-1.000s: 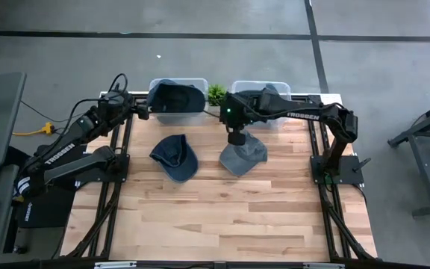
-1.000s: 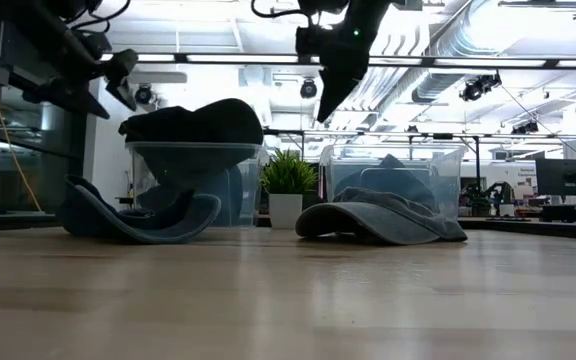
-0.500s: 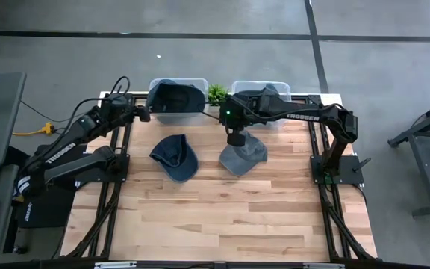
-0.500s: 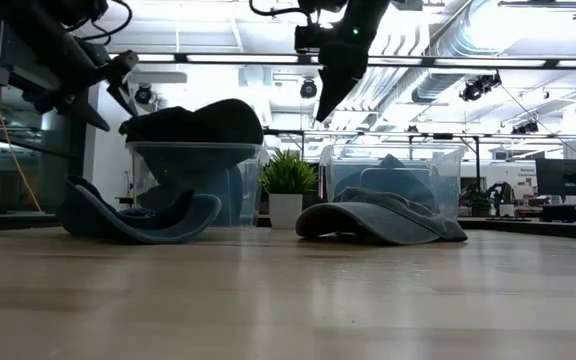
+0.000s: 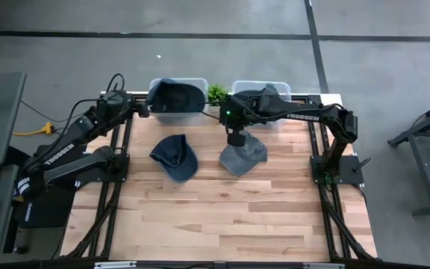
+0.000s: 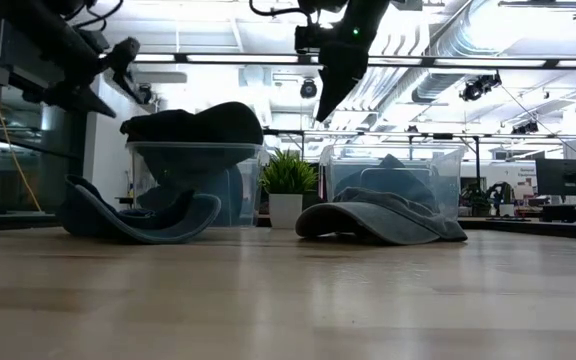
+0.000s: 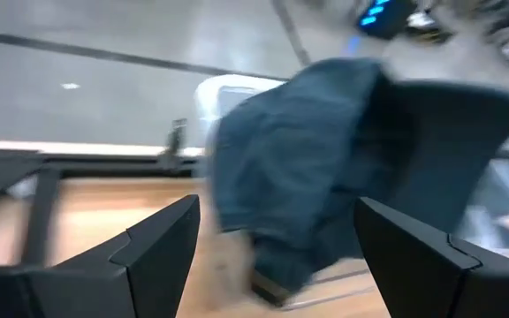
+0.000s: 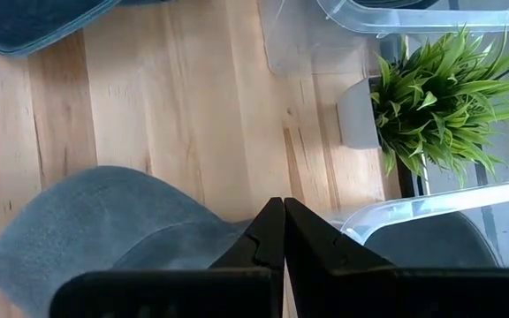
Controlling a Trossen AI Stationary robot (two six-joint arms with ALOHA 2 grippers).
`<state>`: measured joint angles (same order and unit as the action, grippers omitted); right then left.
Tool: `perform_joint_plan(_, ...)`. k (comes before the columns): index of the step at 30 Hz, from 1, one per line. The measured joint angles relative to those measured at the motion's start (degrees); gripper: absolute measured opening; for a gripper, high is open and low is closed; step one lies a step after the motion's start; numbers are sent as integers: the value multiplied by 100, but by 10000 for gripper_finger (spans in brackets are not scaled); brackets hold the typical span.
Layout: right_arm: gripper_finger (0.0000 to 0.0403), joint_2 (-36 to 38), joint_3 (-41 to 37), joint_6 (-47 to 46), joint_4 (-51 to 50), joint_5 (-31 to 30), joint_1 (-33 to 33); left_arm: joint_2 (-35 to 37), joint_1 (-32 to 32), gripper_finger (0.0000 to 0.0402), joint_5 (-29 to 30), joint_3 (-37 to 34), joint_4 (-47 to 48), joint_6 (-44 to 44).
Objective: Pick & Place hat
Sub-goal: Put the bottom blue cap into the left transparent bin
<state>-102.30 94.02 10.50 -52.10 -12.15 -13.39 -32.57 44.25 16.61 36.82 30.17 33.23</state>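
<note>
Two caps lie on the wooden table: a dark blue one (image 5: pixel 175 157) (image 6: pixel 138 215), crown down, and a grey-blue one (image 5: pixel 242 157) (image 6: pixel 383 220) resting on its brim and rim. Another dark cap (image 5: pixel 174 96) (image 6: pixel 193 122) (image 7: pixel 325 159) sits heaped on the left clear bin, and a grey cap (image 5: pixel 263 96) fills the right bin. My left gripper (image 5: pixel 142 113) (image 6: pixel 133 70) (image 7: pixel 277 208) hangs open just left of the left bin, apart from its cap. My right gripper (image 5: pixel 236 140) (image 6: pixel 325 112) (image 8: pixel 281 205) is shut, pointing down, well above the grey-blue cap.
A small potted plant (image 5: pixel 216 93) (image 6: pixel 288 180) (image 8: pixel 422 97) stands between the two clear bins (image 5: pixel 194 82) (image 5: pixel 282 86) at the table's far edge. Black frame rails run along both sides. The near half of the table (image 5: pixel 222 217) holds only bare wood.
My left gripper has tipped slightly beside the left bin, staying open. My right gripper and all the caps have kept still.
</note>
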Motion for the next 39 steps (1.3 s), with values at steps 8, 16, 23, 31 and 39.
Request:
perform_joint_plan(8, 0, 0, 0, -8, -119, -17, 0, 175, 2, 298, 971, 2, 527, -73)
perform_joint_plan(16, 0, 0, 0, -16, -132, -133, -11, -71, 0, 298, 996, 2, 1279, 199)
perform_joint_plan(23, 0, 0, 0, -13, -125, -139, -10, -510, 0, 298, 812, 2, 1242, 306)
perform_joint_plan(31, 0, 0, 0, -2, -131, -141, -11, -955, -2, 298, 430, -2, 411, 331)
perform_joint_plan(39, 0, 0, -2, 2, -200, -141, -11, -1438, -2, 298, 191, -2, -593, 355)
